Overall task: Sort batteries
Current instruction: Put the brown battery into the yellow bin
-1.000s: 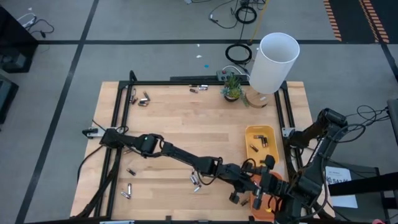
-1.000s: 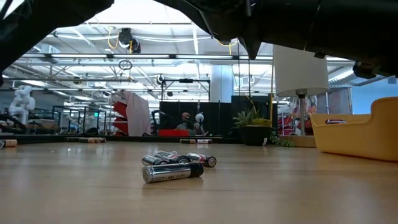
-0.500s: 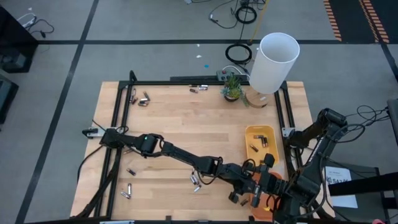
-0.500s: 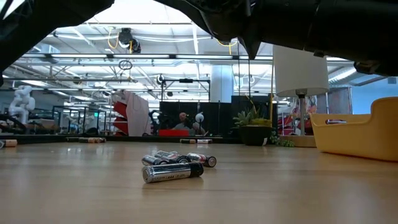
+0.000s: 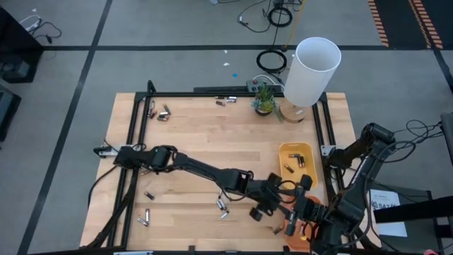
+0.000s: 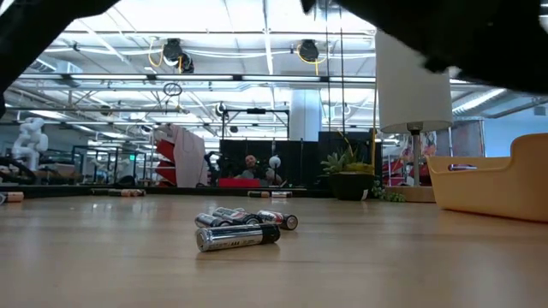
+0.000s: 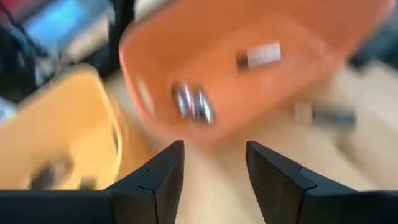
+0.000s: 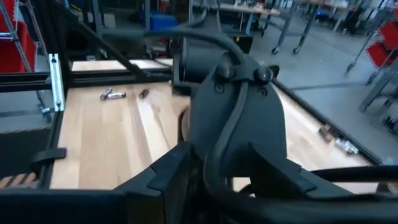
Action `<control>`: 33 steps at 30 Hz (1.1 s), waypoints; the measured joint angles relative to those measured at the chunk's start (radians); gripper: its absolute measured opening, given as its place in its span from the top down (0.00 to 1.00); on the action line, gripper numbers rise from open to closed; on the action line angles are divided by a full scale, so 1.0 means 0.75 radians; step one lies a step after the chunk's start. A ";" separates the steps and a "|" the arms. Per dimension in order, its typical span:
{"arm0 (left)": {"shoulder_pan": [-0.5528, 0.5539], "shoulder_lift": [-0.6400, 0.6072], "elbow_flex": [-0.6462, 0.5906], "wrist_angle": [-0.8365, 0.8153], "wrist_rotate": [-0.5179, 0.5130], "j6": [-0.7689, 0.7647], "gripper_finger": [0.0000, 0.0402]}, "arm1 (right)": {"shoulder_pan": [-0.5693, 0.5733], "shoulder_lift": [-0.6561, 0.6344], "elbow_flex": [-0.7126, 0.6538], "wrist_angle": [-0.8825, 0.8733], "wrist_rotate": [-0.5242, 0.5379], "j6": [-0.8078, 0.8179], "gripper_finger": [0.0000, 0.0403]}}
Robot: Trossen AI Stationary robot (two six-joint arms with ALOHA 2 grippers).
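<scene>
In the high view, batteries lie scattered on the wooden table [image 5: 212, 142]: a group at the upper left [image 5: 164, 113] lying at mixed angles, three small cells at the lower left [image 5: 146, 212] with their long axes mostly up-down in the frame, and a cluster at lower centre [image 5: 223, 207] standing near vertical in the frame. Another group sits at the top centre [image 5: 225, 101], long axis left-right, beside a small plant [image 5: 264, 99]. In the low view the centre cluster [image 6: 244, 227] lies flat, long axes running across the frame. The left arm stretches from the left edge diagonally down to the lower centre, its left gripper [image 5: 260, 210] just left of the orange tray [image 5: 291, 225]; in the left wrist view its fingers [image 7: 158, 180] stand apart with nothing between them, and the tray holds several cells [image 7: 193, 102]. The yellow tray [image 5: 296, 164] at right holds a few more. The right gripper [image 5: 306, 205] hangs over the orange tray; its fingers are partly spread.
</scene>
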 joint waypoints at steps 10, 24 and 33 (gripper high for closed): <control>0.040 -0.039 -0.034 -0.922 -0.160 -0.213 0.55 | 0.010 0.003 -0.004 -0.008 -0.035 0.011 0.62; 0.001 -0.742 -0.496 -1.205 -0.611 -0.586 0.56 | -0.007 0.137 0.000 0.120 -0.273 0.021 0.62; -0.077 -1.595 -1.666 0.165 -0.574 -0.584 0.56 | -0.093 0.250 0.000 0.423 -0.549 -0.297 0.62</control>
